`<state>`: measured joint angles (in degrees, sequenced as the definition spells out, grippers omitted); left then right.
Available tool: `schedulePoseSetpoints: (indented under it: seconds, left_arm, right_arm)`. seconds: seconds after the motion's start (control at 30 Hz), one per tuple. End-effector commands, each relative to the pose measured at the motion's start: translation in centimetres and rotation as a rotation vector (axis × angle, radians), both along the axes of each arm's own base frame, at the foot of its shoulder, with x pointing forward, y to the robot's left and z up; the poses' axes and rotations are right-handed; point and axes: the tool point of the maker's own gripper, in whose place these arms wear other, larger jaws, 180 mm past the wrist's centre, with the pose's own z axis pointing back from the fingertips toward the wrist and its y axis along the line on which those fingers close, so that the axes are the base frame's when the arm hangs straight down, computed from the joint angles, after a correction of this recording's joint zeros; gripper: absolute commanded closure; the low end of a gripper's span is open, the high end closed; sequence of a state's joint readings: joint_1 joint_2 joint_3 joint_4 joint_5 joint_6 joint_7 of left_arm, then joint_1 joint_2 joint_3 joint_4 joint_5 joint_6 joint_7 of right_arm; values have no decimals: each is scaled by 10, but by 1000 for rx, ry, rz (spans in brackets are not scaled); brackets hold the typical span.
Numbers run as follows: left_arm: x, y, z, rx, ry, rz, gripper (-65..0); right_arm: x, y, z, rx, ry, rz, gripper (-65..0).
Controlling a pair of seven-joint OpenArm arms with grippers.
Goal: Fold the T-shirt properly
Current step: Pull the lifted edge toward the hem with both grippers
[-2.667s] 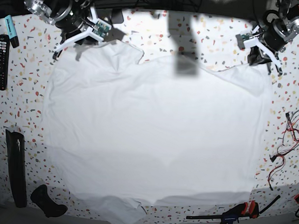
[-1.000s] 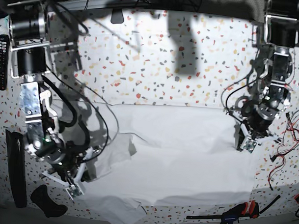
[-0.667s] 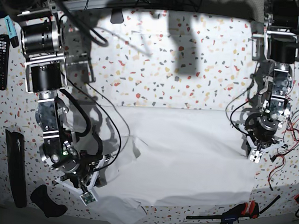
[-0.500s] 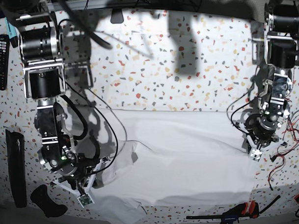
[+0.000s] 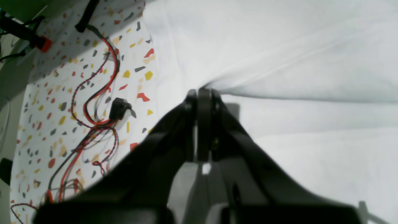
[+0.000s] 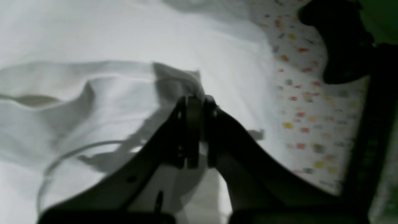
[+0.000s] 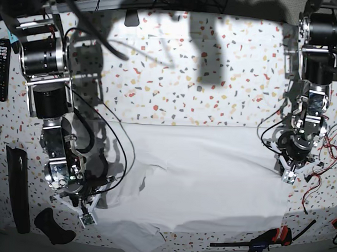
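White terrazzo tabletop (image 7: 214, 83) — red, yellow, grey flecks; dark shadows across far edge.

The T-shirt (image 7: 205, 171) lies folded across the desk's (image 7: 176, 76) front half, both arms' fingers (image 7: 87, 214) pinching its side edges near the front corners.

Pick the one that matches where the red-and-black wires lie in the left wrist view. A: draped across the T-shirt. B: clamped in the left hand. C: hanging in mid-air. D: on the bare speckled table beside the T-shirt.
D: the red-and-black wires lie on the speckled table, left of the T-shirt edge.
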<state>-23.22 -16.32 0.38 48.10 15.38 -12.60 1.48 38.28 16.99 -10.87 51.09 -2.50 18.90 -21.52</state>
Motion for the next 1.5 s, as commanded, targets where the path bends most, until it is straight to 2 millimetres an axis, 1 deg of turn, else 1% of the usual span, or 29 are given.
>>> schedulePoseSetpoints:
  seconds: [0.0,0.2,0.6,0.63,0.7,0.73,0.8,0.83,0.9,1.03,1.2,1.3,1.33,1.37,1.43,1.47]
  left_arm:
    - [14,7,26,3,-75,7,0]
    - [14,7,26,4,-75,8,0]
    - [14,6,26,3,-75,7,0]
    - [14,6,26,3,-75,7,0]
    - [14,7,26,4,-75,7,0]
    - [14,7,26,3,-75,7,0]
    - [14,7,26,3,-75,7,0]
    - [14,6,26,3,-75,7,0]
    - [14,6,26,3,-75,7,0]
    - [14,6,26,4,-74,7,0]
    - [14,7,26,9,-74,6,0]
    - [15,7,26,64,-67,-12,0]
    - [15,7,27,82,-71,-21,0]
    - [16,7,30,103,-83,-36,-15]
    - [19,5,37,145,-121,-64,-170]
    - [21,7,43,171,-149,-55,-230]
  right_arm:
    - [17,-5,37,-6,-95,-10,0]
    - [17,-14,39,-14,-108,-55,0]
    - [17,-17,39,-36,-114,-53,0]
    - [17,-18,40,-37,-118,-53,-35]
    - [18,-18,42,-37,-127,-50,-151]
    - [19,-18,43,-41,-134,-47,-195]
    - [20,-20,46,-98,-152,-37,-248]
    - [20,-23,47,-127,-155,-36,-258]
    - [21,-30,50,-162,-166,-63,-258]
    - [21,-38,55,-163,-193,-116,-258]
    - [21,-38,55,-152,-194,-121,-257]
    - [21,-37,55,-145,-193,-122,-257]
    - [21,-36,54,-119,-192,-123,-257]
    - [21,-34,52,-84,-186,-127,-257]
    - [20,-30,47,-11,-159,-140,-257]
    - [19,-28,45,14,-148,-144,-257]
